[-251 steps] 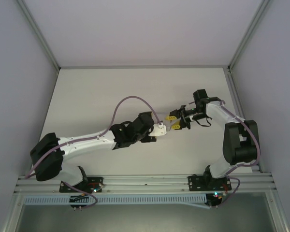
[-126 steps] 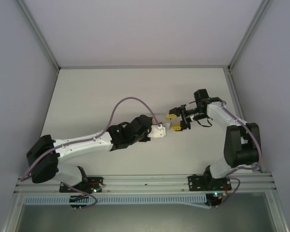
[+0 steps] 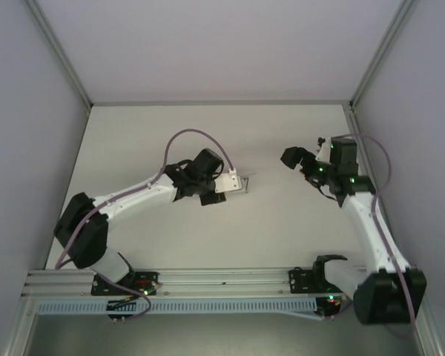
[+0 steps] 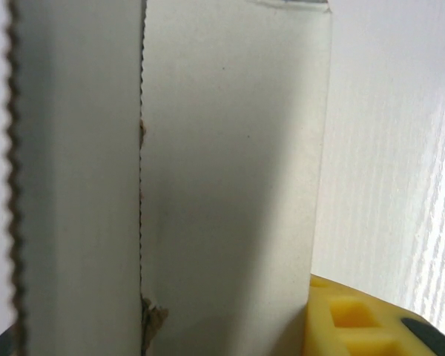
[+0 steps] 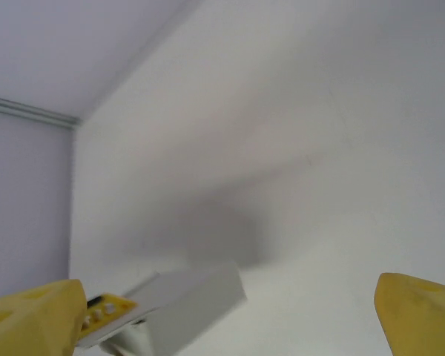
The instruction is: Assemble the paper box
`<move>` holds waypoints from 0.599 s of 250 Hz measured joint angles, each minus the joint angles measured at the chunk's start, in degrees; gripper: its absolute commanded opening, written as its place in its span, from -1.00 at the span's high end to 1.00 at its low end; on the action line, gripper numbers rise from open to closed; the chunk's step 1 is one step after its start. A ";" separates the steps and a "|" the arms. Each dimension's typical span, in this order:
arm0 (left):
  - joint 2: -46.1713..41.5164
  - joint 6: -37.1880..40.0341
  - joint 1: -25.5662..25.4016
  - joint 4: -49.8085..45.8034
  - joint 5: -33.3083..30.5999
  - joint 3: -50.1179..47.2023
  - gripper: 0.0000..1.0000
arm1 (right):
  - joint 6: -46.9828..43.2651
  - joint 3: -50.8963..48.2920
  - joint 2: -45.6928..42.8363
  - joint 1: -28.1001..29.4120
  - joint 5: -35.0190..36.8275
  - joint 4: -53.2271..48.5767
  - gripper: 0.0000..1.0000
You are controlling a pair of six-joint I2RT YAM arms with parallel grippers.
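The paper box (image 3: 239, 181) is a small folded white cardboard piece held above the table near its middle. My left gripper (image 3: 226, 183) is shut on it from the left. In the left wrist view the paper box (image 4: 222, 185) stands upright right in front of the lens, showing a serrated edge and a torn crease, with one yellow finger pad (image 4: 356, 319) against its right side. My right gripper (image 3: 288, 157) hangs apart to the right, open and holding nothing. From the right wrist, the right gripper (image 5: 226, 315) has its jaws spread wide, and the paper box (image 5: 196, 300) shows low between them, some way off.
The white table (image 3: 170, 133) is walled by pale panels and aluminium posts on three sides. A rail (image 3: 222, 280) carrying both arm bases runs along the near edge. The left arm's purple cable (image 3: 185, 137) loops over its wrist.
The left gripper has closed on the box and carried it slightly left. The right gripper has let go of it, opened wide and drawn back to the right.
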 measured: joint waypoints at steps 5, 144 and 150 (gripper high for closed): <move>0.85 -0.17 0.59 -0.92 0.79 0.81 0.33 | -0.20 -1.40 -1.42 0.11 -0.33 2.84 -0.99; 13.22 -1.42 5.97 -10.47 11.76 11.13 -0.10 | -26.84 8.98 26.23 11.10 -15.78 11.89 -0.25; 13.25 -1.42 5.97 -10.45 11.91 11.13 -0.11 | -28.70 9.97 26.91 11.41 -16.02 10.51 -0.25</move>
